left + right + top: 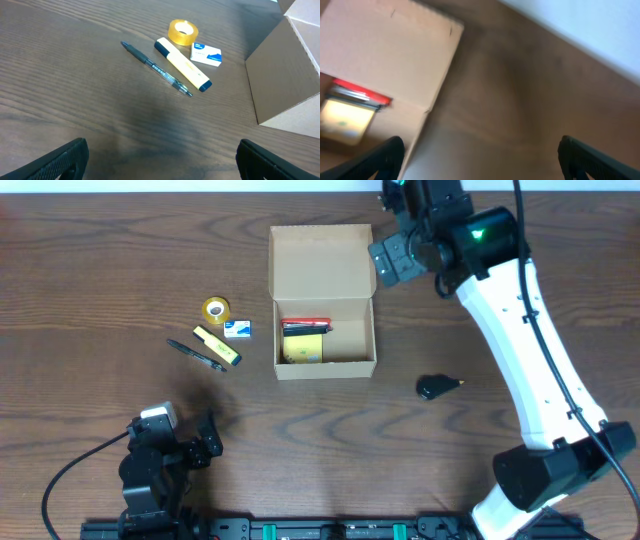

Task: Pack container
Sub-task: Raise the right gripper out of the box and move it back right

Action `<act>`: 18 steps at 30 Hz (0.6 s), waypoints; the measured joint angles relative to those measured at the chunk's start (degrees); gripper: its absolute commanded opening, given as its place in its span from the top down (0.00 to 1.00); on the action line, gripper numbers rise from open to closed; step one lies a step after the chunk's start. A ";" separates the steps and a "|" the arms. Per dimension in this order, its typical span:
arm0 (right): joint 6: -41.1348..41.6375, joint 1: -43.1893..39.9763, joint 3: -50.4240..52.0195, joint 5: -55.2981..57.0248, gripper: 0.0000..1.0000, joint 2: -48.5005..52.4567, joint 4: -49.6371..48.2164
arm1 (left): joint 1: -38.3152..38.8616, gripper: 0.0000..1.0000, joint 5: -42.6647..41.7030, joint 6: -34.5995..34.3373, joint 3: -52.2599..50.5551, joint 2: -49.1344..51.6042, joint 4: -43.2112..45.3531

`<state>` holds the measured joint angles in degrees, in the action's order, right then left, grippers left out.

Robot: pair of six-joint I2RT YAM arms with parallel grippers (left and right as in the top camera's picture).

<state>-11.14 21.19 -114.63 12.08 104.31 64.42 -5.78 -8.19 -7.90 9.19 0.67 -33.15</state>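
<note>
Overhead, the left gripper (207, 438) hangs wide open and empty by the worktop's (90, 270) near-left corner. Beyond it lie a pen (196, 355), a marker (217, 345), a tape roll (215, 309) and a small white packet (237, 330). The cardboard box (326, 370) sits mid-worktop toward the far edge, lid back, a yellow pad (303, 348) inside. The right gripper (386, 260), wide open and empty, hovers beside its far-right corner.

Blurred container (390, 50), cropped leftward.
</note>
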 measured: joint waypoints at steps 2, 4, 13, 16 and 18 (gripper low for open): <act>-6.93 -1.07 0.00 -1.79 0.01 0.00 -2.14 | 0.00 0.05 -0.02 0.00 0.00 0.00 0.00; -12.04 -2.47 0.00 -3.67 0.01 -0.02 -2.29 | 0.00 0.05 -0.02 0.00 0.00 0.00 -0.02; -23.80 -7.96 0.00 -10.75 0.01 0.00 6.03 | 0.00 0.05 -0.02 0.00 0.00 0.00 -0.02; -25.94 -8.50 0.00 -12.94 0.06 0.00 6.71 | 0.00 0.05 -0.02 0.00 0.00 0.00 0.00; -26.60 -8.50 0.00 -13.88 0.07 0.00 6.08 | 0.00 0.05 -0.02 0.00 0.00 0.00 0.00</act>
<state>-37.74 12.69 -114.63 -1.80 104.31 70.50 -5.78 -8.21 -7.90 9.19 0.67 -33.15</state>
